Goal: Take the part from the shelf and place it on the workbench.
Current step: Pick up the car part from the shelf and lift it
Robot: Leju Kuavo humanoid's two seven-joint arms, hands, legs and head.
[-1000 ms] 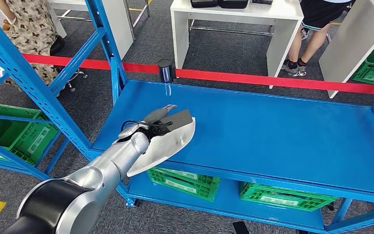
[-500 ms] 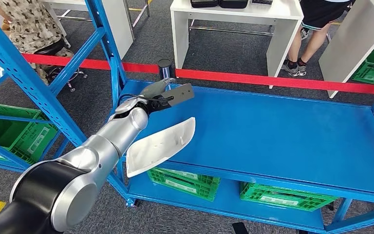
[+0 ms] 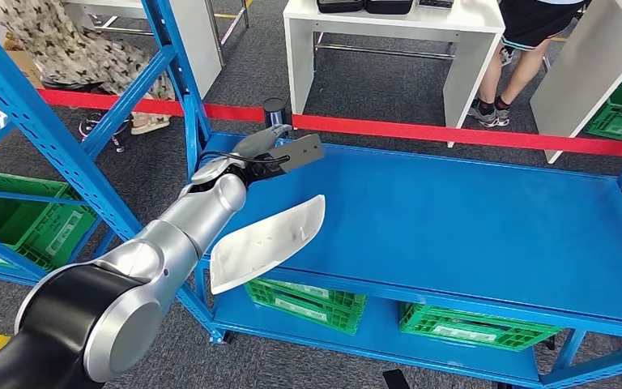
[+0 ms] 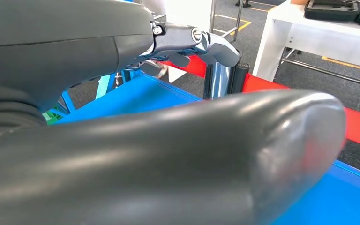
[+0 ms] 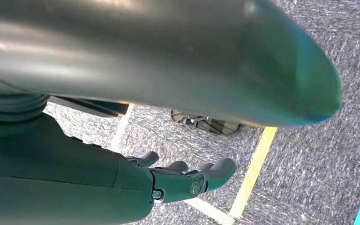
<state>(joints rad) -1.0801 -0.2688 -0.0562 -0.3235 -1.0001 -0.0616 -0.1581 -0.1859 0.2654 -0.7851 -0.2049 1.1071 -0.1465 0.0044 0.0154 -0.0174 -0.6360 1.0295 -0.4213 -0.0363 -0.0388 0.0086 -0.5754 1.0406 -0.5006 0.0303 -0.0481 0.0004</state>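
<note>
Left hand is raised above the back-left corner of the blue workbench, fingers spread apart, holding nothing. The left wrist view gives the same reading: thumb and fingers apart, nothing between them, blue top and red tape beyond. Silver left arm runs from 7 o'clock of the head view up toward the hand.

White part lies flat on the workbench at 5 o'clock of the left hand, clear of the fingers, no contact. One end overhangs the front-left edge of the top, the other end points toward the bench middle.

Right hand hangs over grey carpet with a yellow floor line, fingers loosely curled, apart from the thumb, nothing in them.

Further out: blue shelf frame at 9 o'clock of the workbench, green crates on the lower level under the top and another green crate in the shelf. Red barrier tape crosses behind the bench at 12 o'clock, with a dark post just behind the hand. White tables past the tape; a person's legs at 1 o'clock, another person at 10 o'clock.
</note>
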